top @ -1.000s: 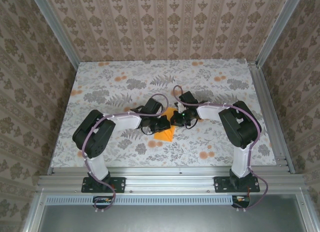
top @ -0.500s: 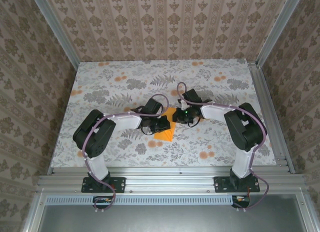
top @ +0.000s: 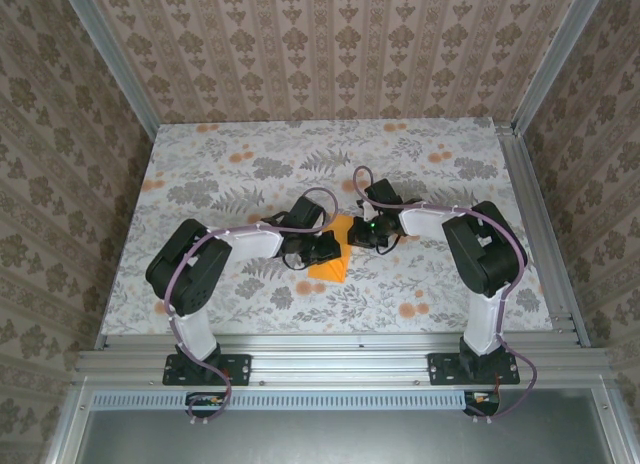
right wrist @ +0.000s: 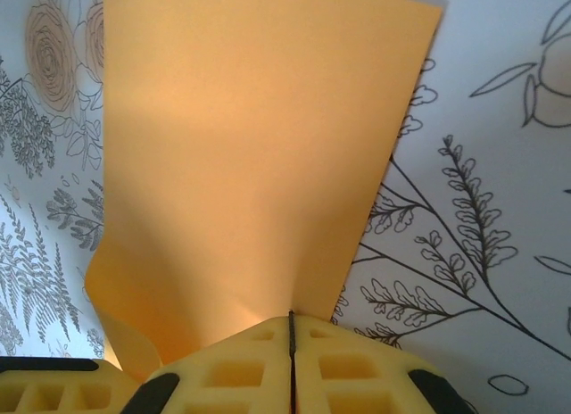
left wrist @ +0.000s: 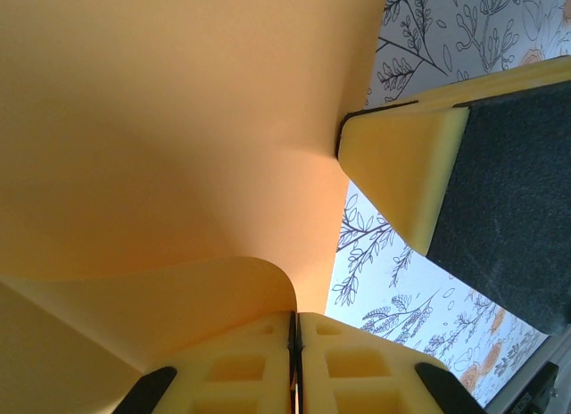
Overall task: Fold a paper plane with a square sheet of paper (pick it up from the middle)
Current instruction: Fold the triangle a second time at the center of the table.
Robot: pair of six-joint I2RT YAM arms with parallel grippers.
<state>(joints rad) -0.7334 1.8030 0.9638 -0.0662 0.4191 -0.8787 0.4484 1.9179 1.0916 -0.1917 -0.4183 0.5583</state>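
Note:
The square sheet of paper is bright orange, folded into a smaller wedge, and lies on the floral cloth between my two grippers at the table's middle. My left gripper is shut on it from the left. In the left wrist view the paper curls up into the closed jaws of the left gripper, and a yellow finger of the right gripper touches the paper's edge. My right gripper is shut on the paper from the right. In the right wrist view the right gripper pinches the near edge of the paper.
The grey floral cloth covers the whole table. Patterned walls close in the left, back and right sides, with an aluminium rail along the right edge. Both arms bend inward over the table's centre.
The right arm's wrist has shifted a little toward the back and its elbow has swung slightly. The left arm and the paper stay nearly where they were.

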